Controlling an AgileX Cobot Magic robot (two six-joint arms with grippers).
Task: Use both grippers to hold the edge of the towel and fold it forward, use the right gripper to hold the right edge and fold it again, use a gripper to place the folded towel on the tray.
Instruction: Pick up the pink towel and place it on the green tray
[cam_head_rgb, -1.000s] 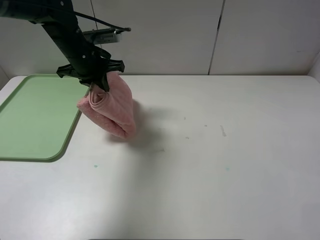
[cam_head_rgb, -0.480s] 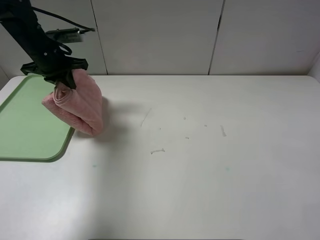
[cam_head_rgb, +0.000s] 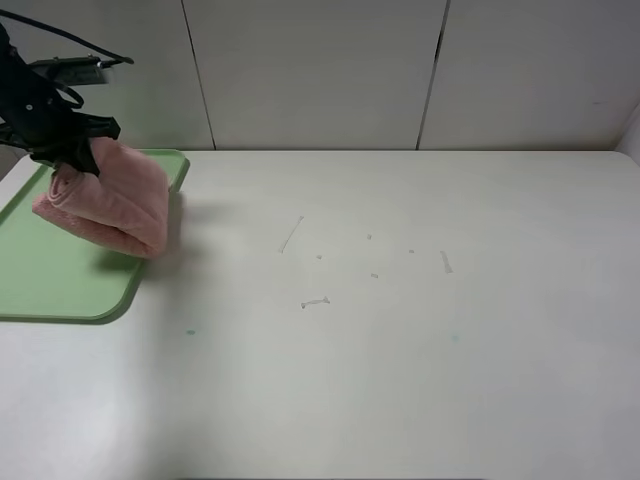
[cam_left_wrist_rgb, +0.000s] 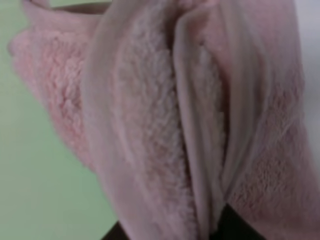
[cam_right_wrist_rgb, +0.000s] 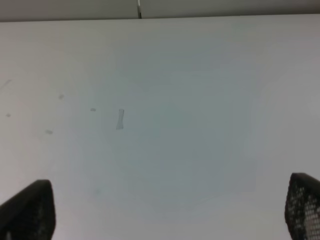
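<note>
My left pincer is pinching the folded towel by its top, at the upper left of the frame, hanging over the tray's right half. I'd carry it further left and lower until it rests flat before letting go. The arm slants down from the corner. My right pincer is spread over bare worktop.

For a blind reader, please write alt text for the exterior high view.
The left gripper holds the folded pink towel over the green tray at the left of a white table. The right arm is out of view.
</note>
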